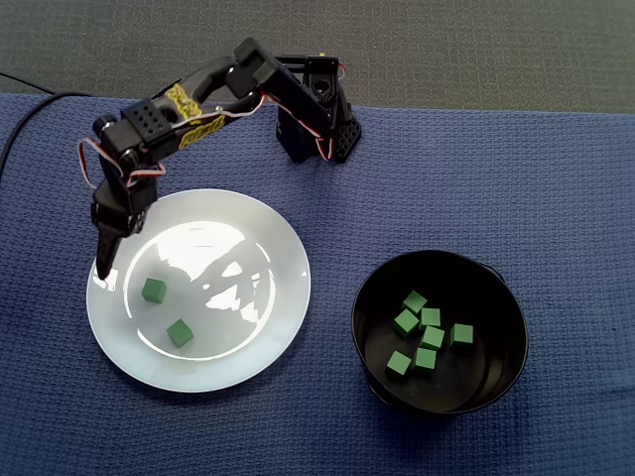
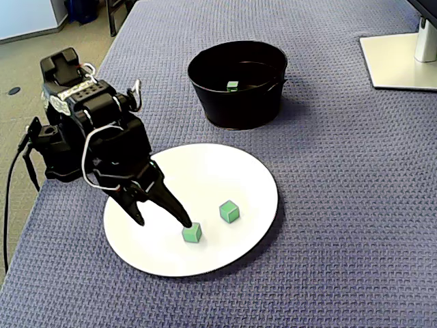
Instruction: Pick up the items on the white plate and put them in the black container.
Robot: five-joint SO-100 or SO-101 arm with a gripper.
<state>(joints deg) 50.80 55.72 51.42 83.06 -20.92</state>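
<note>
Two green cubes lie on the white plate [image 1: 283, 297], which a fixed view also shows from the side [image 2: 239, 174]. One cube [image 1: 153, 290] [image 2: 192, 233] is close to my gripper, the other [image 1: 180, 332] [image 2: 229, 211] lies further along. My gripper [image 1: 103, 266] [image 2: 162, 220] hangs over the plate's left rim, fingers pointing down and open with nothing between them. One fingertip [image 2: 184, 220] appears right beside the nearer cube. The black container [image 1: 511, 347] [image 2: 235, 106] holds several green cubes [image 1: 427, 337].
The arm's base [image 1: 317, 119] stands at the back edge of the blue cloth. In a fixed view a white stand's foot [image 2: 403, 61] sits at the far right, and a black cable [image 2: 8, 205] hangs off the table's left edge.
</note>
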